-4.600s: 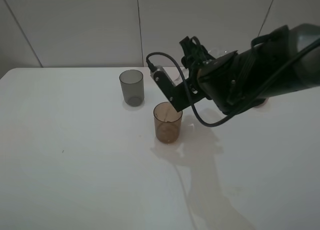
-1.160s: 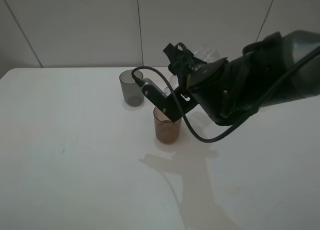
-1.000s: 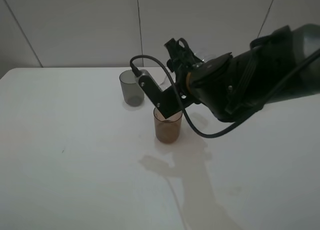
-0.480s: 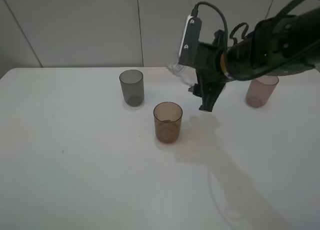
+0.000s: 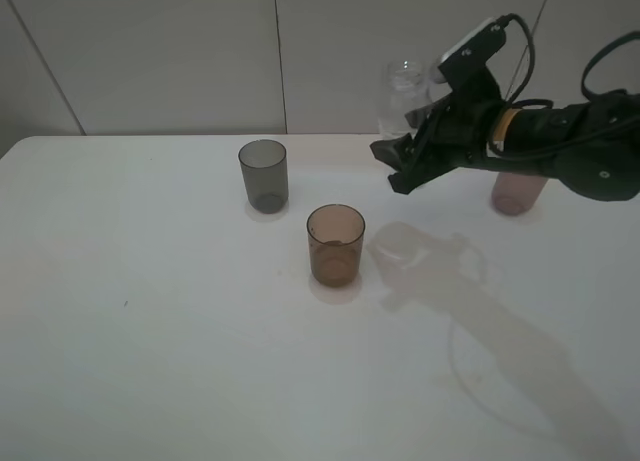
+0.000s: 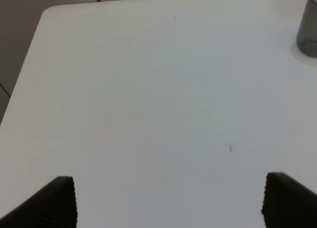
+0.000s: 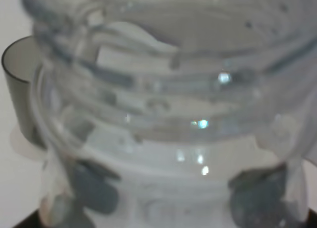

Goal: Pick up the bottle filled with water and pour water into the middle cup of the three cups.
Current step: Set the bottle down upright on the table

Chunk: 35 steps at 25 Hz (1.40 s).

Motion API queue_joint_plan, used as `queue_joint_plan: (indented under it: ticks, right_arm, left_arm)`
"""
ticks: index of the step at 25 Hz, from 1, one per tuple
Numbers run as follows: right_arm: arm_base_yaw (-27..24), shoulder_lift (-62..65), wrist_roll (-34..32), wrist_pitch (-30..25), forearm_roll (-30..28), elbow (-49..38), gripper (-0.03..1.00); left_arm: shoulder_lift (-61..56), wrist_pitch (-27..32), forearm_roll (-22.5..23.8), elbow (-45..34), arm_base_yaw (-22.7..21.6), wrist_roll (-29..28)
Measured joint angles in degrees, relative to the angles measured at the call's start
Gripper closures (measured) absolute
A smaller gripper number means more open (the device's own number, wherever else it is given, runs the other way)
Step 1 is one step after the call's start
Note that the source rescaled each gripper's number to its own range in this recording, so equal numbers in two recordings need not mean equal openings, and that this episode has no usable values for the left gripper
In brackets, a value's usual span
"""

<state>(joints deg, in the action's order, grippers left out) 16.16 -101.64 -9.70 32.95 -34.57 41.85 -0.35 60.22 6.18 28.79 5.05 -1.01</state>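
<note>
Our right tool [image 5: 402, 163] is clamped on the bottle [image 5: 405, 96]. We hold the bottle upright in the air at the upper right of the high view, with its open threaded neck on top, above the white bench [image 5: 150, 331]. In the right wrist view the clear plastic fills nearly the whole frame, and through it we see dark pads [image 7: 94, 196] pressed against its wall on either side. What the bottle holds we cannot tell.

The middle cup [image 5: 335, 244], amber-brown, stands upright near the centre of the high view, down and to the left of the bottle and well apart from it. The smoky grey cup [image 5: 264, 175] stands to its upper left. The mauve-pink cup [image 5: 520, 189] stands at the right, partly hidden behind our right arm [image 5: 570, 151].

Our left tool [image 6: 173, 203] shows only in its own wrist view, its fingers [image 6: 62, 201] spread wide over bare bench with nothing between them.
</note>
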Motion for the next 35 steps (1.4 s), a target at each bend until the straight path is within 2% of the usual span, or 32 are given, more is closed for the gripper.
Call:
queue_joint_plan:
  ticks: [4,8,16,26,27,28,31,32,35]
  right_arm:
    - [0.0,-5.2,0.0,6.7,9.8,-1.4,0.94]
    - [-0.1,-9.4,0.0,9.1,15.1,-1.5,0.94]
    - [-0.1,-14.4,0.3,10.1,15.6,-1.6,0.94]
    - [-0.1,-14.6,5.2,10.4,15.5,-2.4,0.94]
    - [-0.1,-14.6,5.2,10.5,15.5,-2.4,0.91]
    - [-0.1,-14.6,5.2,10.5,15.5,-2.4,0.8]
    - [-0.1,-14.6,5.2,11.0,15.5,-2.4,0.25]
    - [-0.1,-14.6,5.2,11.1,15.5,-2.4,0.14]
    - [-0.1,-14.4,5.3,12.1,15.5,-2.4,0.01]
  left_arm:
    - [0.0,0.0,0.0,0.0,0.0,0.0]
    - [0.0,0.0,0.0,0.0,0.0,0.0]
    - [0.0,0.0,0.0,0.0,0.0,0.0]
    - [0.0,0.0,0.0,0.0,0.0,0.0]
    - [0.0,0.0,0.0,0.0,0.0,0.0]
    - [0.0,0.0,0.0,0.0,0.0,0.0]
    - [0.0,0.0,0.0,0.0,0.0,0.0]
    - [0.0,0.0,0.0,0.0,0.0,0.0]
    - [0.0,0.0,0.0,0.0,0.0,0.0]
